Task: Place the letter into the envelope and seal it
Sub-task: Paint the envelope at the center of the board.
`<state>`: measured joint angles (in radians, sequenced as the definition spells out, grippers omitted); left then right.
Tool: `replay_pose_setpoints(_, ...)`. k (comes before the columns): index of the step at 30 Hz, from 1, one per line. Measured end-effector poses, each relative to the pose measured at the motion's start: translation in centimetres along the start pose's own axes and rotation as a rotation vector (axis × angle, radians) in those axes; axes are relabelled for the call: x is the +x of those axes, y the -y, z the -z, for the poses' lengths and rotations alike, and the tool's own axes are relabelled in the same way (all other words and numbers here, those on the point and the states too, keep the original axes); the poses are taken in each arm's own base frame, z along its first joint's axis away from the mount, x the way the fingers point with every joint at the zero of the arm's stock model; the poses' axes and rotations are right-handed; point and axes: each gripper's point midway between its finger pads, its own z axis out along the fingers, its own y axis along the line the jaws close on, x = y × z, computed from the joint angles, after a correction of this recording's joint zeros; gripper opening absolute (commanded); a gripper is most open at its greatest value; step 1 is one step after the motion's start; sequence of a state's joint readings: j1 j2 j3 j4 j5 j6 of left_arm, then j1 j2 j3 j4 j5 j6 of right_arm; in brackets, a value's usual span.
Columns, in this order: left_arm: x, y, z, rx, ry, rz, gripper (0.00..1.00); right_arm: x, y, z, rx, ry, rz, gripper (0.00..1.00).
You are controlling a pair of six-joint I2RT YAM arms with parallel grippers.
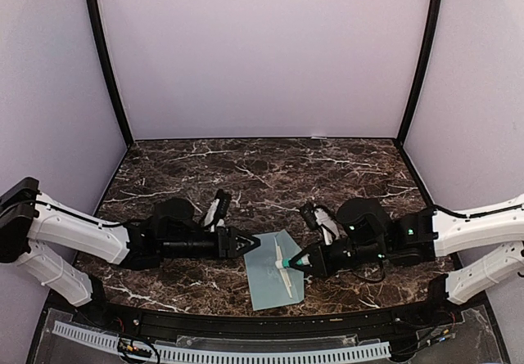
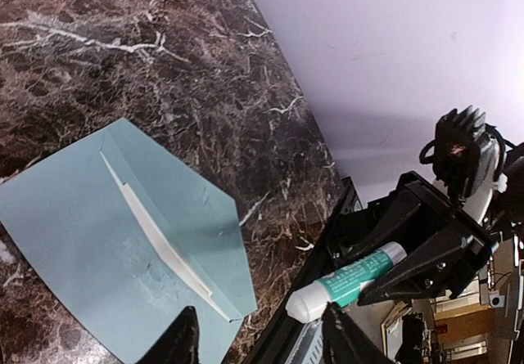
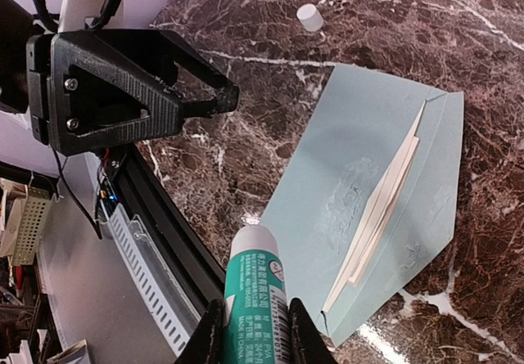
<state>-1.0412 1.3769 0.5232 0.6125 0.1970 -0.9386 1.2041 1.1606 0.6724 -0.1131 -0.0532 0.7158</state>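
mostly, letter [image 3: 383,203] sits inside envelope [image 3: 360,127] (1 cream edge showing).

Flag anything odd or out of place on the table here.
A small white cap lies loose on the table, apart from the envelope; it is likely off the glue stick in the right gripper. A blotchy smear marks the envelope, probably glue. Nothing else stands out.

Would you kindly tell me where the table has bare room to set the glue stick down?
Bare: the marble table beyond both arms, up to the back wall. Crowded: the near middle, where the envelope, left fingers and glue stick cluster.
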Motion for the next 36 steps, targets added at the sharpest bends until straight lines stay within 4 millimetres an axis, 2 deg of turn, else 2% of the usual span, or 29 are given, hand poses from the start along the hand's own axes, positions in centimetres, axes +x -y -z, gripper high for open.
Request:
replay_pose_setpoints(4, 1.4, -2.1, -1.0, -0.055, -0.044, 0.001, 0.36, 1.9, 1.1, -1.7, 0.055, -0.066, 0.008, 0.11)
replay_pose_setpoints(7, 2.1, -3.3, -1.7, -0.086, -0.070, 0.001, 0.34, 3.1, 2.1, -2.8, 0.095, -0.109, 0.010, 0.11)
replay_pose_setpoints(10, 2.5, -4.0, -2.5, -0.105, -0.088, -0.002, 0.30, 3.6, 2.5, -3.4, 0.116, -0.130, 0.010, 0.11)
replay_pose_setpoints(17, 3.7, -5.9, -4.0, -0.146, -0.139, -0.008, 0.25, 3.4, 2.6, -4.6, 0.142, -0.143, 0.011, 0.10)
replay_pose_setpoints(23, 4.3, -6.6, -4.4, -0.162, -0.158, -0.017, 0.22, 3.1, 3.1, -5.4, 0.194, -0.155, 0.014, 0.10)
replay_pose_setpoints(36, 5.6, -8.6, -4.8, -0.207, -0.194, -0.011, 0.16, 4.0, 4.1, -6.8, 0.244, -0.209, 0.017, 0.10)
